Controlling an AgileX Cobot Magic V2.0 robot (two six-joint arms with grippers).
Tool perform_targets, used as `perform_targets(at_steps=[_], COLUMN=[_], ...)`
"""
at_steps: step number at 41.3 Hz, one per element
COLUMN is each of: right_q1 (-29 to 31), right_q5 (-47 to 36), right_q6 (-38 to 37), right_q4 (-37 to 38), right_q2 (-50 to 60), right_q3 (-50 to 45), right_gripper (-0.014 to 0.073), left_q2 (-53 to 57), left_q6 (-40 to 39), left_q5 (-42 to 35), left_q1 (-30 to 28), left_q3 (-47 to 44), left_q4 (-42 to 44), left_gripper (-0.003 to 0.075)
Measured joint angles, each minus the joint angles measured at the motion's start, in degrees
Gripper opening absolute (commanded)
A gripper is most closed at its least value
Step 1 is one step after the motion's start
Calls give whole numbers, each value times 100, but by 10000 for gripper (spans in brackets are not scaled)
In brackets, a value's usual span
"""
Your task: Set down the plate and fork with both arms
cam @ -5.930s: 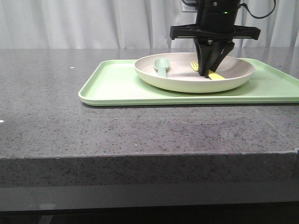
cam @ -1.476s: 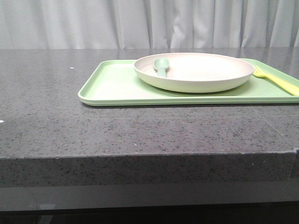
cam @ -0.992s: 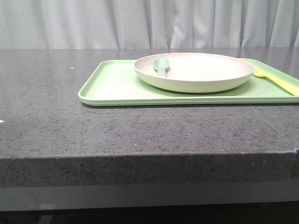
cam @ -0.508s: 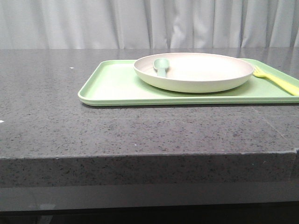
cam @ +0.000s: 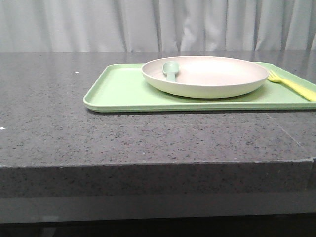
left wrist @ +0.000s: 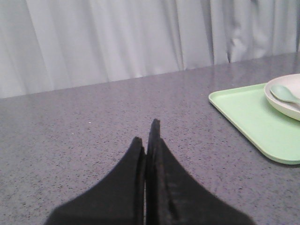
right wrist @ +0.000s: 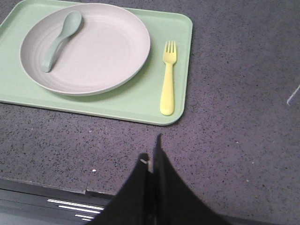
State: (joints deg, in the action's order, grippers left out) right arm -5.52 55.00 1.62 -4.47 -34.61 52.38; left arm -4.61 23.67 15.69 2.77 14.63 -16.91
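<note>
The cream-white plate (cam: 205,76) sits on the light-green tray (cam: 123,91); it also shows in the right wrist view (right wrist: 86,47) and partly in the left wrist view (left wrist: 287,96). The pale-yellow fork (right wrist: 168,77) lies on the tray just right of the plate, tines away from me; it shows at the front view's right edge (cam: 294,85). My left gripper (left wrist: 147,133) is shut and empty over bare countertop left of the tray. My right gripper (right wrist: 151,150) is shut and empty above the counter's near edge, short of the tray. Neither gripper shows in the front view.
A muted teal-green spoon (cam: 170,70) lies inside the plate on its left side, also in the right wrist view (right wrist: 58,40). The tray rests on a dark speckled stone counter (cam: 148,138) whose front edge is near. White curtains hang behind.
The right gripper that stood in the plate on the fork has left the front view; the fork has gone from the plate to the tray right of it. My left gripper is still moving.
</note>
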Motion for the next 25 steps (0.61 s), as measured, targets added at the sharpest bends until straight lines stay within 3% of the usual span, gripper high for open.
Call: perform_targets(at_steps=[13, 20, 25], right_q1=[0, 0, 0], right_q5=[0, 0, 0], right_q6=[0, 0, 0], right_q4=[0, 0, 0], right_q2=[0, 0, 0], right_q3=[0, 0, 0], right_gripper=[-119, -119, -119], left_q2=[492, 492, 492], left_q6=[-87, -1578, -2070], left_q5=[-560, -599, -686], left_q1=[-50, -50, -50], left_q3=[-1055, -1260, -1434], left_q4=[-140, 1111, 1551], left_gripper=[-18, -18, -18])
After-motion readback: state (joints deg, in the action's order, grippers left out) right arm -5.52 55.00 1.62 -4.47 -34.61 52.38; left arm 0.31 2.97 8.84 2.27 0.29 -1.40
